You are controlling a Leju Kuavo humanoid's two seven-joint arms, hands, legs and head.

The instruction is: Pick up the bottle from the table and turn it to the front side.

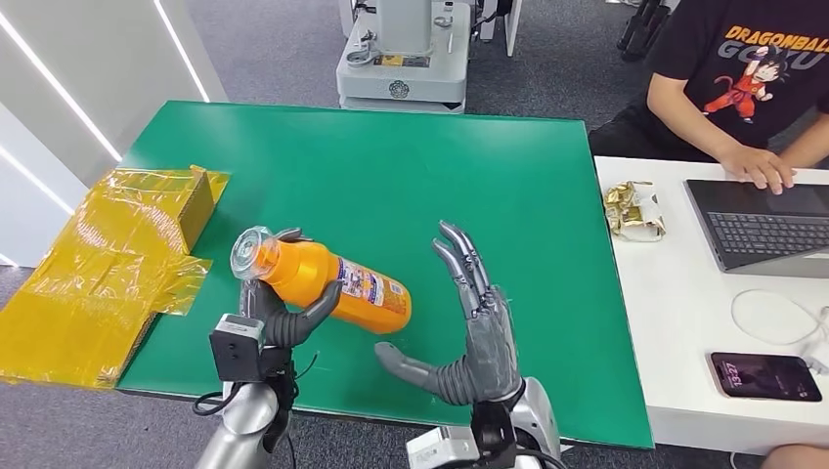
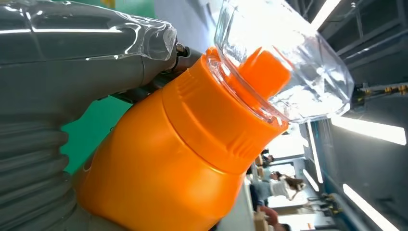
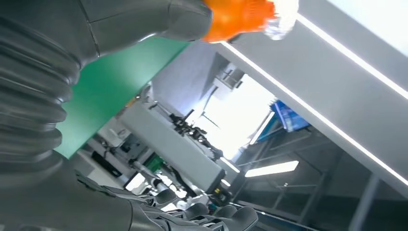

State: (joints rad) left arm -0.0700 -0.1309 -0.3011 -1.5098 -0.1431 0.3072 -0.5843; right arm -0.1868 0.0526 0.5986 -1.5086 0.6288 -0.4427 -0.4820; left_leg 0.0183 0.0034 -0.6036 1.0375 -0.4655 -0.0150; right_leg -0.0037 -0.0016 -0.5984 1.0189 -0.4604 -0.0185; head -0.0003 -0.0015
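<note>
From the head view, the left hand (image 1: pixel 277 318) grips the orange bottle (image 1: pixel 327 278) near its neck, holding it tilted above the green table (image 1: pixel 391 166); the right hand (image 1: pixel 469 327) stands just beside it, fingers spread and upright, holding nothing; the left wrist view shows the bottle's clear cap (image 2: pixel 284 62) beside the thumb; the right wrist view shows spread dark fingers (image 3: pixel 211 216).

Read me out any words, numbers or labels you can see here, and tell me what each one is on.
"DRAGONBALL", with "GO U" partly legible beneath: on the person's black T-shirt.
Label on the orange bottle held by the left hand: print too small to read.
Phone screen: digits too blurred to read.
Snack wrapper: unreadable.
</note>
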